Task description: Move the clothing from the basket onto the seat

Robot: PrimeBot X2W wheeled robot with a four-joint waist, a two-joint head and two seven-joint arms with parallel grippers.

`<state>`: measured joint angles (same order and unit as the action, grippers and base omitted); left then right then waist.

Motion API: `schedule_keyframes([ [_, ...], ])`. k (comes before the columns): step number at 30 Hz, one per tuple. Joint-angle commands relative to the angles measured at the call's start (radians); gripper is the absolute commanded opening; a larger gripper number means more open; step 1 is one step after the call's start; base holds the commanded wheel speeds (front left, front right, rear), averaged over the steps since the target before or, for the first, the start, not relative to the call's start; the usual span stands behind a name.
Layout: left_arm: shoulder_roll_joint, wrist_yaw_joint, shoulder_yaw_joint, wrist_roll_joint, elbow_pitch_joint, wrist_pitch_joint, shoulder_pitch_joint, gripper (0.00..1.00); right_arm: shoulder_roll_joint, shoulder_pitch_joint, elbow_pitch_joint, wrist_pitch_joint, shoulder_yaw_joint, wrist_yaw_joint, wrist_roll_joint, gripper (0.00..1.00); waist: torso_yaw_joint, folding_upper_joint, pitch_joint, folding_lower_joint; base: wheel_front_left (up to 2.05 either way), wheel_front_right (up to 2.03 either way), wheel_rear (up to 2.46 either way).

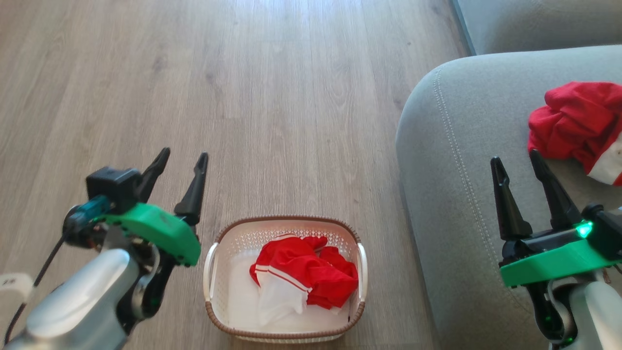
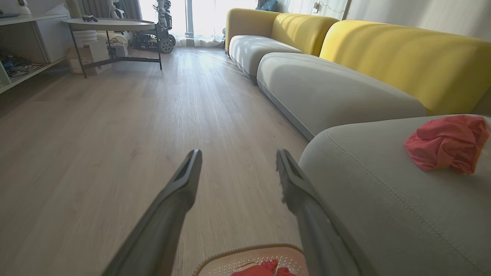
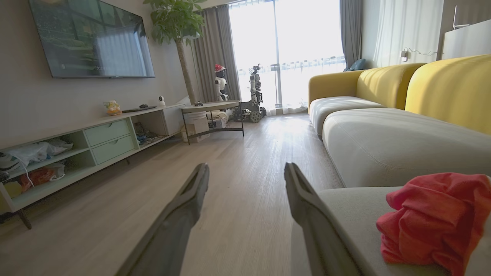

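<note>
A cream basket [image 1: 285, 228] with a brown rim stands on the wood floor, and a red-and-white piece of clothing [image 1: 301, 274] lies crumpled inside it. A second red garment [image 1: 578, 126] rests on the grey seat [image 1: 457, 160] at the right; it also shows as clothing [image 2: 447, 143] and clothing [image 3: 437, 222] in the wrist views. My left gripper [image 1: 182, 163] hangs open and empty above the floor, left of the basket. My right gripper [image 1: 515, 163] stands open and empty over the seat, just left of the garment there. The basket's rim [image 2: 245, 251] peeks in at the bottom of the left wrist view.
More grey sofa cushions [image 2: 326, 88] with yellow backrests [image 2: 402, 57] run along the right. A round side table [image 3: 211, 107], a TV console [image 3: 96, 142] and other robots [image 3: 255, 92] stand far across the room. Bare wood floor [image 1: 243, 97] lies ahead.
</note>
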<state>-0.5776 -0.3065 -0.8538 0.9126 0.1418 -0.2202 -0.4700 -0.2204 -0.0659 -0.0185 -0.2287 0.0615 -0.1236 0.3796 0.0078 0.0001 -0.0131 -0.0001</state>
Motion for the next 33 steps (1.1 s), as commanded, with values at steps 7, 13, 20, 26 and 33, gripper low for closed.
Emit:
schedule_keyframes([
  [7, -0.114, -0.073, 0.126, 0.017, -0.128, -0.026, 0.055, 1.00, -0.012, 0.015, 0.057, 0.005, -0.001, -0.007, 0.000, 1.00, -0.002, -0.0001, 0.011, 0.0001, 0.00, 0.00, 0.00],
  [13, -0.159, -0.116, 0.213, 0.002, -0.188, -0.039, 0.144, 1.00, -0.004, 0.027, 0.072, 0.012, -0.015, -0.007, -0.001, 1.00, -0.009, -0.0001, 0.012, 0.0001, 0.00, 0.00, 0.00],
  [20, -0.165, -0.125, 0.288, -0.064, -0.226, -0.041, 0.230, 1.00, 0.004, 0.035, 0.078, 0.011, -0.021, -0.007, 0.000, 1.00, -0.012, -0.0001, 0.004, 0.0001, 0.00, 0.00, 0.00],
  [26, -0.137, -0.119, 0.343, -0.122, -0.245, -0.041, 0.294, 1.00, 0.008, 0.035, 0.077, 0.008, -0.029, -0.007, -0.001, 1.00, -0.012, -0.0001, 0.001, 0.0001, 0.00, 0.00, 0.00],
  [33, -0.095, -0.104, 0.385, -0.160, -0.250, -0.041, 0.327, 1.00, 0.010, 0.035, 0.080, 0.007, -0.033, -0.007, -0.003, 1.00, -0.013, -0.0001, -0.004, 0.0001, 0.00, 0.00, 0.00],
])
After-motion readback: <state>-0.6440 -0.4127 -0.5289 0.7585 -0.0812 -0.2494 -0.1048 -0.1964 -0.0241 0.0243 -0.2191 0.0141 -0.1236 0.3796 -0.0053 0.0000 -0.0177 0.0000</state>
